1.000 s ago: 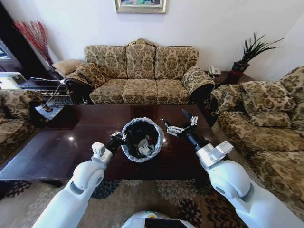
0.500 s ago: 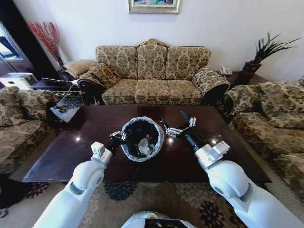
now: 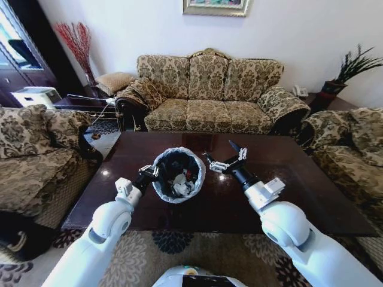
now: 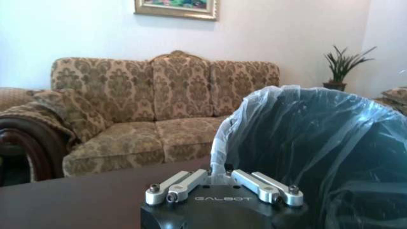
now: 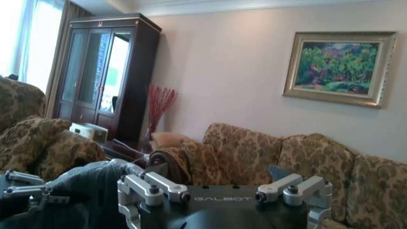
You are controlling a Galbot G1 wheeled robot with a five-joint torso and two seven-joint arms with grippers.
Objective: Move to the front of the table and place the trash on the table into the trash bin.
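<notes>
Head view: While the robot is facing the table (image 3: 311,179), the trash bin (image 3: 178,174) is being held above the dark tabletop between its two arms, probably so scraps can be dropped in with little reach.
Trash: White and dark scraps (image 3: 181,186) are lying inside the pale liner; the bare wood around the bin is showing no loose pieces, so the job looks nearly finished.
Left gripper: The left gripper (image 3: 148,174) is gripping the bin's rim on the robot's left, holding it up.
Right gripper: The right gripper (image 3: 226,160) is hovering just beside the bin, fingers spread wide and holding nothing.
Left wrist view: The left gripper (image 4: 224,177) is pinching the pale plastic rim (image 4: 219,143), its fingers drawn close together on it.
Right wrist view: The right gripper (image 5: 224,205) is standing open and empty, with the sofa (image 5: 305,162) behind it.
</notes>
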